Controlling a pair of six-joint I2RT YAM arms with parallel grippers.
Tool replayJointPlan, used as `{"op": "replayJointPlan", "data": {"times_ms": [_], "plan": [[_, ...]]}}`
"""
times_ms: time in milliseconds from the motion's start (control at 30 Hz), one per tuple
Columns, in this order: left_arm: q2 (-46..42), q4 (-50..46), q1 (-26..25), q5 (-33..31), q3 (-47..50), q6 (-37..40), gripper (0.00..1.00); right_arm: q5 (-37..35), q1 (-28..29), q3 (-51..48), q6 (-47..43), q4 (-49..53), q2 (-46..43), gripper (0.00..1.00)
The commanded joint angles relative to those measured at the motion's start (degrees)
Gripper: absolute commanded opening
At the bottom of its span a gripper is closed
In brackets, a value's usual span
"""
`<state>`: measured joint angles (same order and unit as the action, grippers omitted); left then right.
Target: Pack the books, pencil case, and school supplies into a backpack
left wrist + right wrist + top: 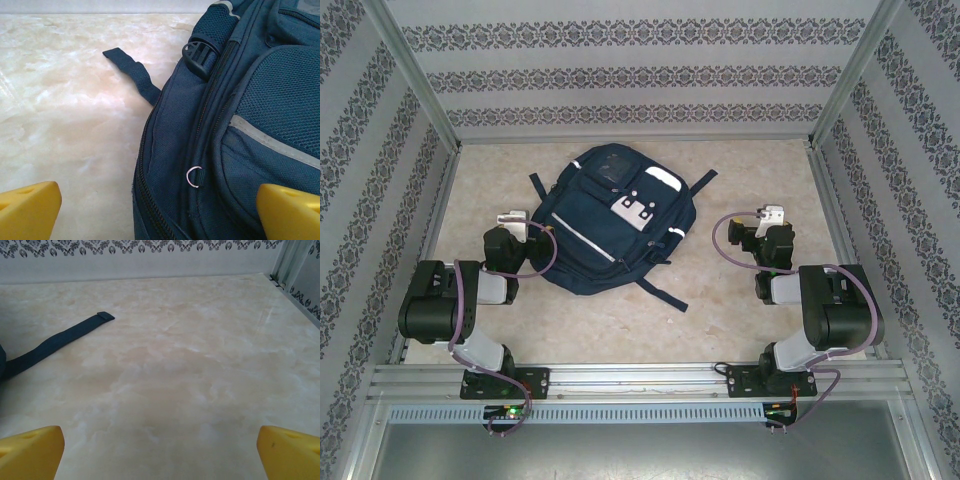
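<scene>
The navy-blue backpack (612, 220) lies flat in the middle of the table, white patches and pale stripes facing up, straps spread out. My left gripper (514, 218) sits just off its left side, open and holding nothing. In the left wrist view its yellow fingertips (27, 210) frame the backpack's (235, 130) side seam, zipper and a small metal ring (195, 176). My right gripper (772, 214) hovers to the right of the bag, open over bare table; its yellow fingertips (290, 452) stand wide apart. The books, pencil case and school supplies are out of view.
Patterned walls enclose the marble-look table (760, 290) on three sides. A dark strap (55, 342) from the bag trails across the table to the left of the right gripper. Another strap end (132, 72) lies left of the bag. A metal rail (640, 380) runs along the near edge.
</scene>
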<state>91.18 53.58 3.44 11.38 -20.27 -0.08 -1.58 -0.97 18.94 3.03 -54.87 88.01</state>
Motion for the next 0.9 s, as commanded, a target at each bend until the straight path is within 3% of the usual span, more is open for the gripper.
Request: {"op": "replayJointPlan", "data": {"times_ms": [0,867], "plan": [[0.2,2.5,0.0,-0.4,-1.2,-0.6,0.99,0.2,0.6,0.4,0.2,-0.5,-0.6,0.98],[0.1,2.4,0.0,-0.6,-1.2,-0.6,0.99,0.7,0.6,2.1,0.0,0.0,-0.6,0.98]]}}
